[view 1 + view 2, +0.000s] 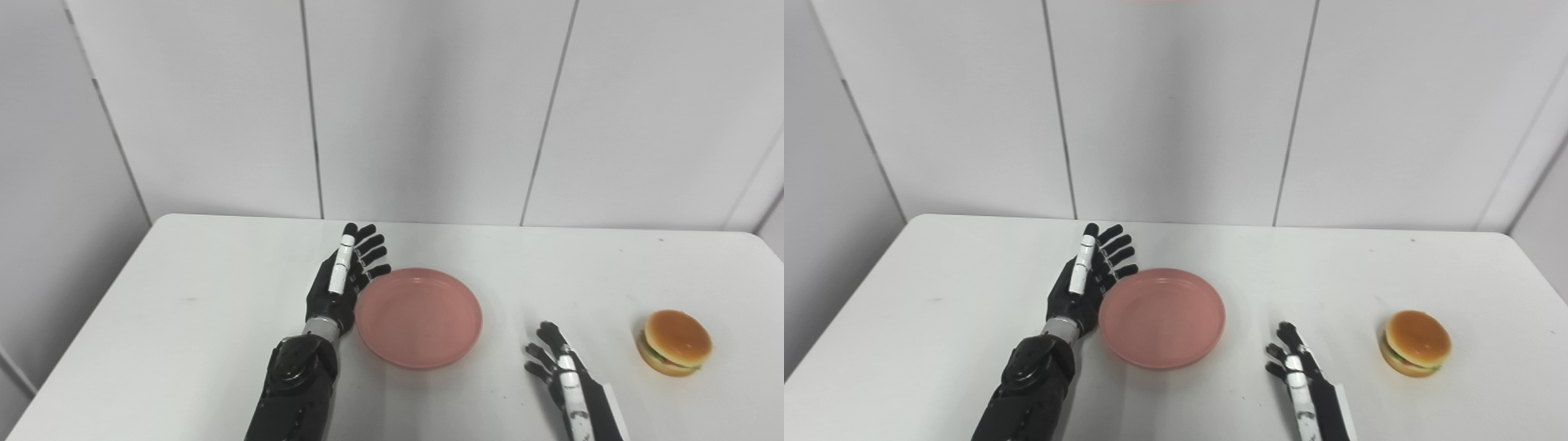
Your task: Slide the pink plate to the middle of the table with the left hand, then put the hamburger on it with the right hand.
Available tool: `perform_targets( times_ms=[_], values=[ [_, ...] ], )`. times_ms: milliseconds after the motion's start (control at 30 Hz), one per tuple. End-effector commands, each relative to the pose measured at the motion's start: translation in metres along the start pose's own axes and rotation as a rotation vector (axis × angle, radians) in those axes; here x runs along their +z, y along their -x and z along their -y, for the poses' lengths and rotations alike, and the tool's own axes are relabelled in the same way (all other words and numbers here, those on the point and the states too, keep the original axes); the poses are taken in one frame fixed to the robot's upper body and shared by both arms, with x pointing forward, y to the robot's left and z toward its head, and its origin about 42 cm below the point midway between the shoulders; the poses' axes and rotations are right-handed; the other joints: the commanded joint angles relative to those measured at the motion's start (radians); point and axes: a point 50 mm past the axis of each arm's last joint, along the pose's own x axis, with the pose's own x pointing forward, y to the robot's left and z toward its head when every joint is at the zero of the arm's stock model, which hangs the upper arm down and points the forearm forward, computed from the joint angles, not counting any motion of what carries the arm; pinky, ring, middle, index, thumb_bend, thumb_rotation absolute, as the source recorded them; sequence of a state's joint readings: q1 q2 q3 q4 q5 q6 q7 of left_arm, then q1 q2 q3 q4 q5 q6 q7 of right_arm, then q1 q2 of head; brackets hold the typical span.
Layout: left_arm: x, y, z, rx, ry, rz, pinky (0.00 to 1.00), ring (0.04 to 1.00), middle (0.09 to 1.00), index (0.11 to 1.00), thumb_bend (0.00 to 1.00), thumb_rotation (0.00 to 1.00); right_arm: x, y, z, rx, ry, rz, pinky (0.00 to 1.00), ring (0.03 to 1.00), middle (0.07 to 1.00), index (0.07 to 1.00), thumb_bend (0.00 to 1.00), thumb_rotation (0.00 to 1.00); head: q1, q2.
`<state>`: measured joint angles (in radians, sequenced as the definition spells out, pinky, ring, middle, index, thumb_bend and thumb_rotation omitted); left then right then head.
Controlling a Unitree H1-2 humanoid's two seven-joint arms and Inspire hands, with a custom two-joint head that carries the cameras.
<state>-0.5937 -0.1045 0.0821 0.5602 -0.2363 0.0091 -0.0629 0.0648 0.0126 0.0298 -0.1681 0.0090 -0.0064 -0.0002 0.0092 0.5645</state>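
Two hands are seen at a white counter (184, 318). The left hand (338, 288), fingers spread and holding nothing, is pressed edge-on against the left rim of the plate (418, 317), which lies near mid-counter. The burger (674, 342) sits well right, nearer the right hand (560, 367), likewise spread and empty.

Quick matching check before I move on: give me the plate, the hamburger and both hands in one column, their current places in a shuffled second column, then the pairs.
Things:
1. pink plate
2. hamburger
3. left hand
4. right hand

Places:
A. far right on the table, alone
B. open, against the plate's left rim
C. near the table's middle, nothing on it
D. open, between plate and hamburger, touching neither

Pairs: 1-C, 2-A, 3-B, 4-D
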Motion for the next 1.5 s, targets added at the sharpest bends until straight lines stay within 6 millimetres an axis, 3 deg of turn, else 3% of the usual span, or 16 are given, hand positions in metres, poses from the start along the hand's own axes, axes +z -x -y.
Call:
perform_targets(
  times_ms=[0, 267, 467, 1000, 1467],
  values=[
    [0.019, -0.007, 0.015, -0.054, 0.003, 0.064, 0.64, 0.811, 0.788, 0.745, 0.78, 0.81, 0.002, 0.002, -0.011, 0.017, -0.007, -0.013, 0.83, 0.861, 0.923, 0.894, 0.71, 1.0, -0.012, 0.001],
    [0.021, -0.008, 0.02, -0.077, -0.001, 0.077, 0.66, 0.822, 0.801, 0.757, 0.78, 0.81, 0.004, 0.002, -0.018, 0.017, 0.001, -0.01, 0.82, 0.863, 0.924, 0.891, 0.69, 1.0, -0.05, 0.008],
    [0.024, -0.008, 0.013, -0.049, 0.003, 0.111, 0.69, 0.793, 0.784, 0.733, 0.79, 0.79, 0.005, 0.001, -0.02, 0.023, 0.011, -0.006, 0.83, 0.865, 0.924, 0.894, 0.68, 0.99, -0.06, 0.012],
    [0.022, -0.007, 0.0, 0.023, -0.006, 0.178, 0.62, 0.731, 0.74, 0.706, 0.76, 0.78, 0.005, 0.001, -0.021, 0.024, 0.012, -0.009, 0.83, 0.87, 0.924, 0.902, 0.66, 0.98, -0.063, 0.019],
    [0.004, -0.006, 0.003, -0.061, -0.146, 0.098, 0.79, 0.834, 0.812, 0.733, 0.74, 0.83, 0.008, 0.002, -0.024, 0.018, 0.038, 0.012, 0.83, 0.878, 0.934, 0.906, 0.62, 0.97, -0.076, 0.03]
  ],
)
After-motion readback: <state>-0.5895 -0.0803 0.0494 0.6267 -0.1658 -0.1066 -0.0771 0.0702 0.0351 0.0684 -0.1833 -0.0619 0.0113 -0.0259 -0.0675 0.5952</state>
